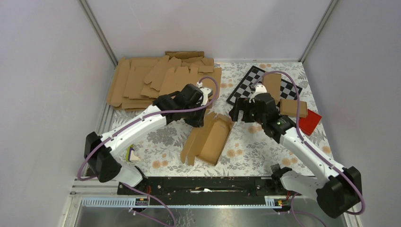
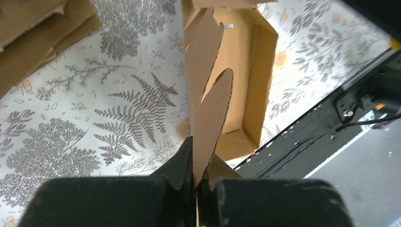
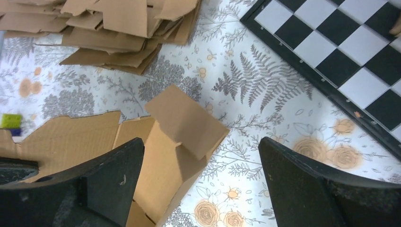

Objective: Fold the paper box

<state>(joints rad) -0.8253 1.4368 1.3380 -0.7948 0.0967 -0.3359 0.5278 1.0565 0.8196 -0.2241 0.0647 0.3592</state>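
Paper box (image 1: 208,140) half-formed, lying mid-table, one flap raised. Left gripper (image 2: 198,176) clamped on that flap. Right gripper (image 3: 201,146) jaws wide apart above box's far end flap, holding nothing. Flat blank stack (image 1: 151,80) behind.

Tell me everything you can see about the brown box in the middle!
The paper box is plain brown corrugated cardboard, only half folded. It lies open like a shallow tray on the flowery tablecloth, between the two arms, with low side walls already raised. One rounded flap stands up, and the left gripper is shut on it. Another flap at one end sticks up, bent. The right gripper hangs open over that end; no contact shows.
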